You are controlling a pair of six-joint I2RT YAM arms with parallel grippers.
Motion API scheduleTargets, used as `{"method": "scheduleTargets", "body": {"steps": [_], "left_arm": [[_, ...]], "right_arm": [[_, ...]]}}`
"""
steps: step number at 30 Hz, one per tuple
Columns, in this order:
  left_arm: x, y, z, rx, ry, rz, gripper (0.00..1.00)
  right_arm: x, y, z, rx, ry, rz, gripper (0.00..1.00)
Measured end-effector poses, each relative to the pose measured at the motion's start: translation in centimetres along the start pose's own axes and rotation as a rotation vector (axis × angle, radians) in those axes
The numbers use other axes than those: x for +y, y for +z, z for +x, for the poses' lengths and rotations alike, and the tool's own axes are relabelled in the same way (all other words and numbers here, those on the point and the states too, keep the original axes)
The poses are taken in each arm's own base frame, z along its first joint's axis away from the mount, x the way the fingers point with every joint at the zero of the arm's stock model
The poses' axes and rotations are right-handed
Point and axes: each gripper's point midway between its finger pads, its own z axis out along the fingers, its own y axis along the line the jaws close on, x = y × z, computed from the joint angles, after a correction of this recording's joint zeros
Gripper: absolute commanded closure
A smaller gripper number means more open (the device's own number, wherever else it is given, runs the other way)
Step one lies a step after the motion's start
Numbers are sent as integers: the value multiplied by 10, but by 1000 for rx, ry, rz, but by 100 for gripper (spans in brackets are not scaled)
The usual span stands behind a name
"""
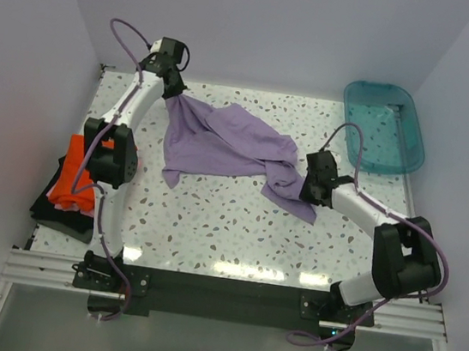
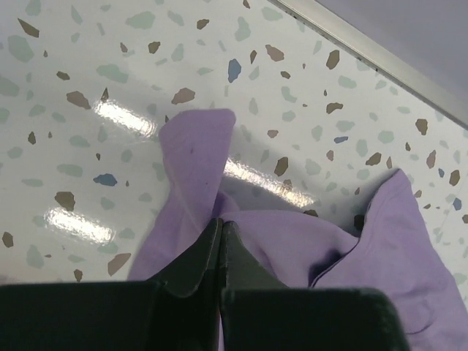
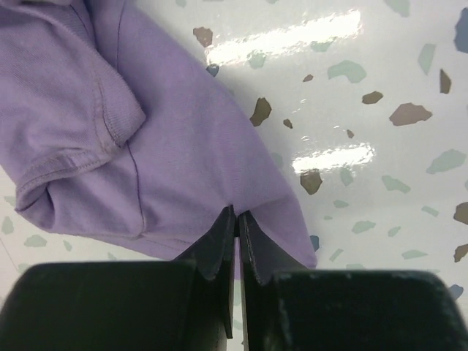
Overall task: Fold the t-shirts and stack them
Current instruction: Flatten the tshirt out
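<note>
The lavender t-shirt [image 1: 226,144] lies crumpled across the far middle of the speckled table [image 1: 235,236], strung loosely between the two arms. The left gripper [image 1: 175,90] is near the table's far left corner, clenched on the shirt's far left end. In the left wrist view its two dark fingers [image 2: 194,256] meet at the tips with purple cloth bunched between them, and a flap of the fabric stands up just beyond. The right gripper [image 1: 311,194] is at the shirt's near right end, where a tail of cloth runs toward the near edge. It too is pinched onto the fabric: the right wrist view shows its fingers pressed together with a thin edge of purple cloth caught between them, and a fold with a stitched hem lying on the table to the left. At the table's left edge, partly hidden behind the left arm, an orange-red t-shirt [image 1: 74,180] rests on top of a dark t-shirt [image 1: 57,213], both well apart from the lavender one. A teal tub [image 1: 387,131] sits at the far right corner, not touching any cloth.
</note>
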Motion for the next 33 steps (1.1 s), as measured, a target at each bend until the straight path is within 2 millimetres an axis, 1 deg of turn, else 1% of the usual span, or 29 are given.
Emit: {"method": "scheduleTargets", "body": {"steps": [3,5,7,10,12,13,14,18,20,23,27,31,32,33], "left_arm": [[3,1,1,14,23,3,100],[3,3,-1,24,30,16,100],[4,8,-3,29,35,22,100],[9,16,0,42,41,14,100],[13,20,2,51,42,4,100],[15,21,3,56,41,-2,100],[17,21,3,60,41,-6,100],[22,22,0,55,34,-19,100],[23,21,-3,54,30,-20,100],[23,22,-8,45,23,-17,100],[22,25,-9,45,24,-14,100],[16,30,-12,39,37,4,100],[14,31,-14,36,43,15,100],[11,30,-15,35,45,28,100]], "right_arm": [[-6,-6,-10,-26,23,7,98],[-12,-8,-19,-45,40,29,100],[-22,-8,-28,-50,75,44,100],[-47,-7,-42,-59,168,67,100],[-64,-11,-51,-78,230,91,100],[-69,-15,-55,-93,255,95,100],[-72,-20,-59,-108,270,94,100],[-70,-37,-72,-167,300,67,100],[-71,-40,-76,-179,307,67,100],[-82,-38,-80,-168,333,91,100],[-98,-32,-85,-156,380,133,100],[-107,-24,-85,-138,407,158,100],[-111,-22,-84,-132,415,165,99],[-114,-20,-83,-126,421,172,94]]}}
